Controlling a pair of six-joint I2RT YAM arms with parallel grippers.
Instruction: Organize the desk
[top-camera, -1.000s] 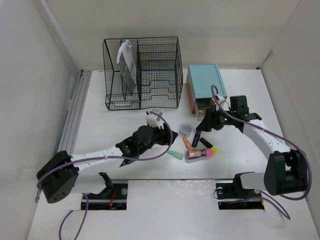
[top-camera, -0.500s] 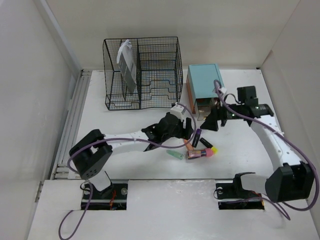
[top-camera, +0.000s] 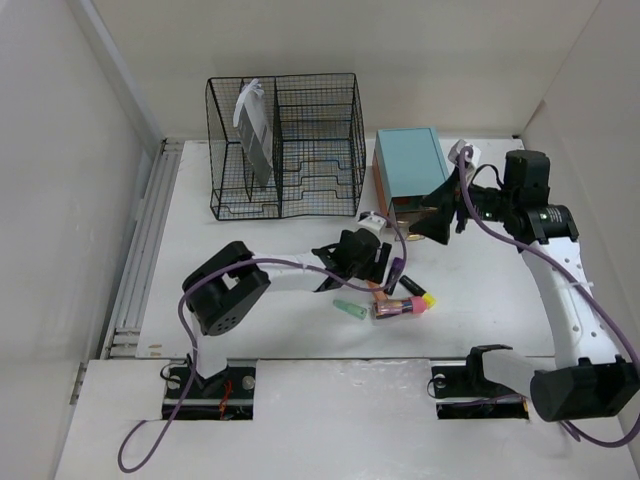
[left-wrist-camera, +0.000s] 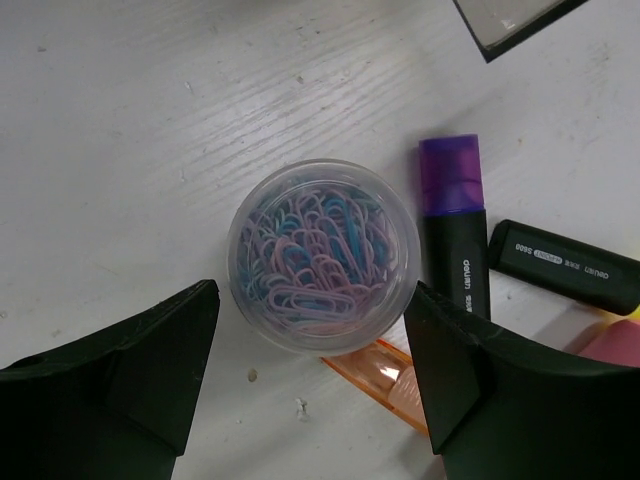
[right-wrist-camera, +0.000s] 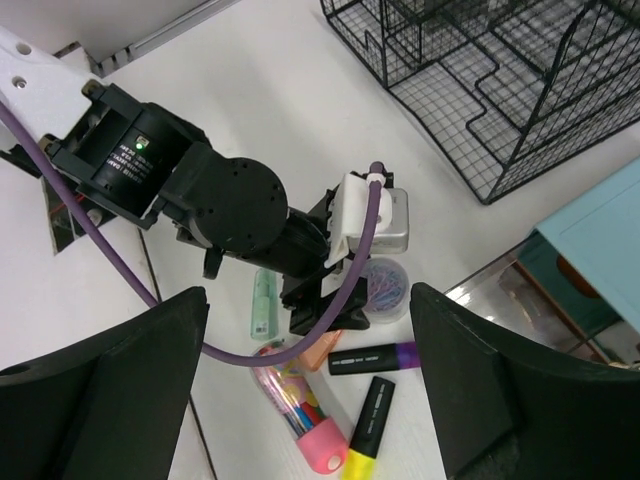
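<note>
Left pincer (left-wrist-camera: 312, 335) now forward, released, astride paperclip tub (left-wrist-camera: 320, 255), gaps both sides; right pincer (right-wrist-camera: 310, 300) higher, released, above desk (top-camera: 200, 250).

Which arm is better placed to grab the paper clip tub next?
Left. The open left gripper straddles the paper clip tub; the right gripper is over by the teal box, well apart.

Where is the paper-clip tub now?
In the left wrist view, the paper-clip tub sits on the desk between the left gripper's open jaws, left of the purple-capped highlighter.
</note>
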